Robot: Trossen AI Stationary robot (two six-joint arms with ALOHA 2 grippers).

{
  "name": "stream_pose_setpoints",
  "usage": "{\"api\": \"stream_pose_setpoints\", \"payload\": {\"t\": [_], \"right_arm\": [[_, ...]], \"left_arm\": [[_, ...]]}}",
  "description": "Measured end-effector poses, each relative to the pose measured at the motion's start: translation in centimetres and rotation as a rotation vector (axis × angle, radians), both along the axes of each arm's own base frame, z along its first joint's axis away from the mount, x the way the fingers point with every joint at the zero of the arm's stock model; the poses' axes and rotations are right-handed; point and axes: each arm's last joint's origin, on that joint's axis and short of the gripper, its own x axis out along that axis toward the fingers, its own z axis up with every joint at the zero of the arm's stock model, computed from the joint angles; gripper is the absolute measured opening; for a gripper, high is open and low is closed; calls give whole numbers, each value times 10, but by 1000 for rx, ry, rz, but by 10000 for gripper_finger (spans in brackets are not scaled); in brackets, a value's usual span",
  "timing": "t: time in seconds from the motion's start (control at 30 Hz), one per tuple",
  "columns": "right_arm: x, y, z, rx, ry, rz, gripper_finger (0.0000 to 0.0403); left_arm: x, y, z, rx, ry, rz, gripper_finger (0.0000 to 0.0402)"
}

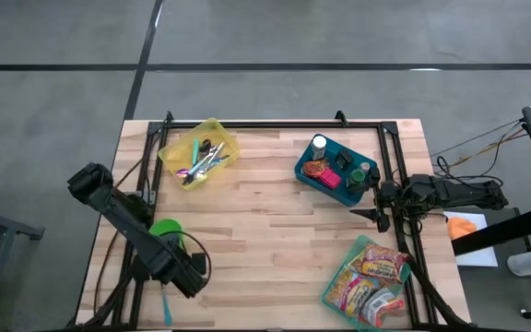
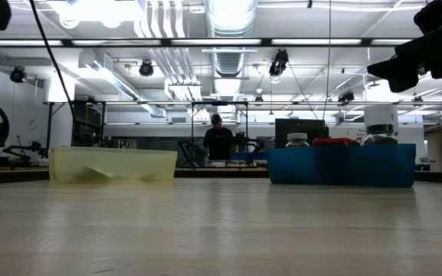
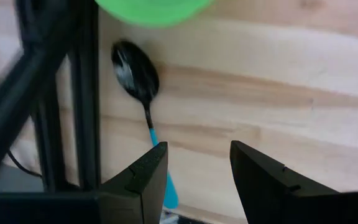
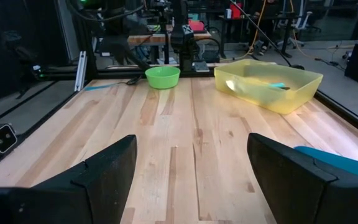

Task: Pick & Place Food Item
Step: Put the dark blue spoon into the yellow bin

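Wooden planks of the bench point(image 1: 265, 221) fill my high view, with the right arm parked at its edge and the left arm moving. My right pincer point(image 1: 379, 205) hangs empty, fingers apart, just beside the blue bin point(image 1: 336, 171); the food packets point(image 1: 369, 278) sit in a clear tray nearer me on that same side, a short swing back from its tips, their long sides slanting across the boards. My left pincer point(image 1: 194, 274) is well apart from them, on the near side of the green bowl point(image 1: 165, 229), so I judge the right arm the nearer one.

Low view: only the yellow bin point(image 2: 113, 164) and blue bin show; the packets do not.

Left wrist view: my left pincer's fingers point(image 3: 146, 180) stand apart, empty, over a spoon point(image 3: 137, 71).

Right wrist view: parted fingers point(image 4: 107, 168) face away from the packets.
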Motion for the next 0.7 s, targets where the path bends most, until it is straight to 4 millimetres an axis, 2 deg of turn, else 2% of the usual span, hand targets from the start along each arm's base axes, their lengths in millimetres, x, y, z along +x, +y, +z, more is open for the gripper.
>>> {"api": "stream_pose_setpoints", "payload": {"t": [0.3, 0.47, 0.7], "right_arm": [[0, 0, 0, -1, -1, 0, 303], [0, 0, 0, -2, 0, 0, 303], [0, 0, 0, 0, 0, 0, 303]], "left_arm": [[-5, -28, -19, 7, 25, 123, 174], [1, -46, -31, -78, -13, 124, 174], [0, -62, -54, -156, 179, 153, 174]]}}
